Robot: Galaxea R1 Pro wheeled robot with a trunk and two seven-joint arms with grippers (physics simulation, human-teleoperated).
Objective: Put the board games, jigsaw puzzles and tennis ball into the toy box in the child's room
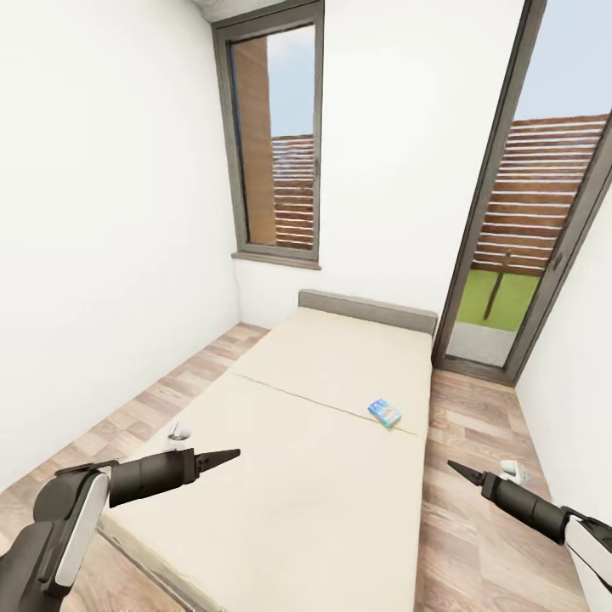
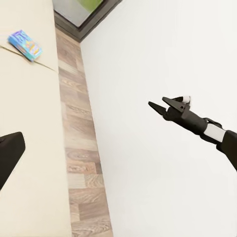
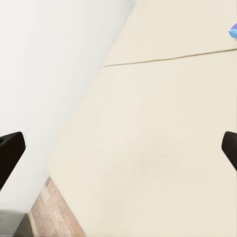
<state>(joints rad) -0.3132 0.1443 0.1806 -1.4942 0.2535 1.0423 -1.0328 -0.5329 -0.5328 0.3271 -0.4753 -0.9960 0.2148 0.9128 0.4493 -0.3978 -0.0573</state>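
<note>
- White walls (image 1: pixel 102 255) close in a narrow room; wood-plank floor (image 1: pixel 476 476) runs down both sides of the bed.
- Cream bed (image 1: pixel 323 442) takes up the middle of the head view, a seam across its mattress, grey headboard (image 1: pixel 367 310) at the far end.
- Glass door (image 1: pixel 544 246) at far right, slatted fence and grass outside; tall window (image 1: pixel 276 136) at far left of the back wall.
- Left arm (image 1: pixel 76 510) reaches in over the near left corner of the bed; right arm (image 1: pixel 544 510) sits over the floor on the bed's right side.
- Left hand (image 1: pixel 219 460) is open, fingers wide apart, holding nothing.
- Right hand (image 1: pixel 463 472), seen side-on from the left wrist camera (image 2: pixel 160 105), has fingers slightly apart, empty. Its own camera shows dark fingertips (image 3: pixel 11 153) at opposite frame edges.
- Blue board game (image 1: pixel 384 412) lies flat on the bed near its right edge, just past the seam, well apart from both hands. Also in left wrist view (image 2: pixel 24 44).
</note>
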